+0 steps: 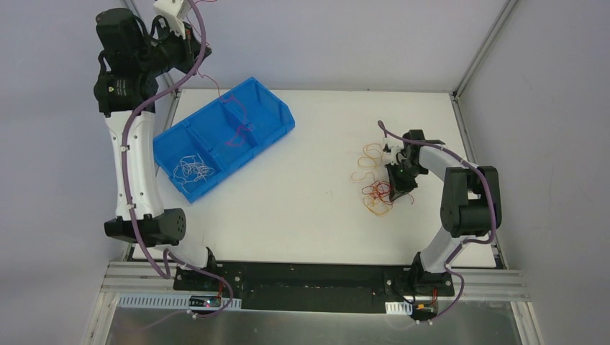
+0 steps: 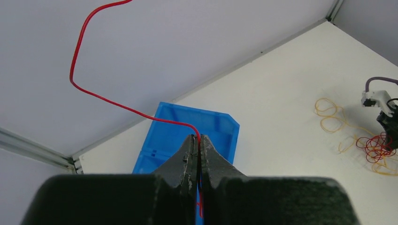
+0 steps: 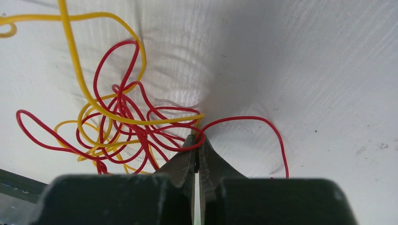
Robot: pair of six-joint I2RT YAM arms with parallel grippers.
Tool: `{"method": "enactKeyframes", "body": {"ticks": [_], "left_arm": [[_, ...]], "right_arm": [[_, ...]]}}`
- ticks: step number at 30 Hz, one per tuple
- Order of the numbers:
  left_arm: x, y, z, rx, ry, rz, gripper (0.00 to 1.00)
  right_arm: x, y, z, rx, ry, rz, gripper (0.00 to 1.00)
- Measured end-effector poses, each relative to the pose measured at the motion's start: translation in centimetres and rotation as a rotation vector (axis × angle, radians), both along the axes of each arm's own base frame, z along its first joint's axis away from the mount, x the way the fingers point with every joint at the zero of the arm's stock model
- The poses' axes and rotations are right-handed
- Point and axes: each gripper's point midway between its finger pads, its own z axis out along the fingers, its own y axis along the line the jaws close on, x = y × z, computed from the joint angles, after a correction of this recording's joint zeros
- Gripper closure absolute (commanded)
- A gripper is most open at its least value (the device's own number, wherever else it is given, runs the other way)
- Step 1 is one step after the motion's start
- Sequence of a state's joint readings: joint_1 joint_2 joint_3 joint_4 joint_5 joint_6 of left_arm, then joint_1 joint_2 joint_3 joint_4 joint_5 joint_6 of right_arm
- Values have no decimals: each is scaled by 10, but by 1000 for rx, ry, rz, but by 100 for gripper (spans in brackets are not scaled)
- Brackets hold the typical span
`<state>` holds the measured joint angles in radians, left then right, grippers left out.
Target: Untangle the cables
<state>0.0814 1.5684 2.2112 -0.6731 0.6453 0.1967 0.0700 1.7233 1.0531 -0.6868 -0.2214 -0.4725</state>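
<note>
My left gripper (image 1: 200, 52) is raised high over the table's far left corner. In the left wrist view it (image 2: 198, 139) is shut on a thin red cable (image 2: 80, 86) that loops upward and also hangs down toward the blue bin (image 2: 218, 124). A tangle of red and orange-yellow cables (image 1: 374, 192) lies on the table at the right. My right gripper (image 1: 398, 188) is down at that tangle. In the right wrist view it (image 3: 197, 141) is shut on a yellow cable (image 3: 244, 118) at the edge of the tangle (image 3: 117, 122).
The blue bin (image 1: 277, 108) lies at an angle at the far left, with white cables (image 1: 193, 169) in its near compartment and the held red cable's end hanging over the middle one. Loose orange-yellow loops (image 1: 370, 152) lie beyond the tangle. Walls close off the back and right.
</note>
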Motion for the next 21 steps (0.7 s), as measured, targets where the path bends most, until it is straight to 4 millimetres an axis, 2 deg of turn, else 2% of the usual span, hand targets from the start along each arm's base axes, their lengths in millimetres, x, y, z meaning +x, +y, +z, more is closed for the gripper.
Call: {"method": "enactKeyframes", "body": {"ticks": [8, 14, 18, 21], "left_arm": [[59, 26, -39, -2, 53, 60, 100], [84, 45, -75, -22, 86, 70, 100], [80, 69, -132, -51, 164, 60, 100], [60, 89, -190, -66, 249, 43, 100]], "right_arm": [[-3, 6, 6, 40, 21, -5, 100], [-1, 10, 12, 63, 18, -7, 100], [-3, 13, 17, 78, 17, -8, 100], [-4, 14, 21, 84, 12, -7, 100]]}}
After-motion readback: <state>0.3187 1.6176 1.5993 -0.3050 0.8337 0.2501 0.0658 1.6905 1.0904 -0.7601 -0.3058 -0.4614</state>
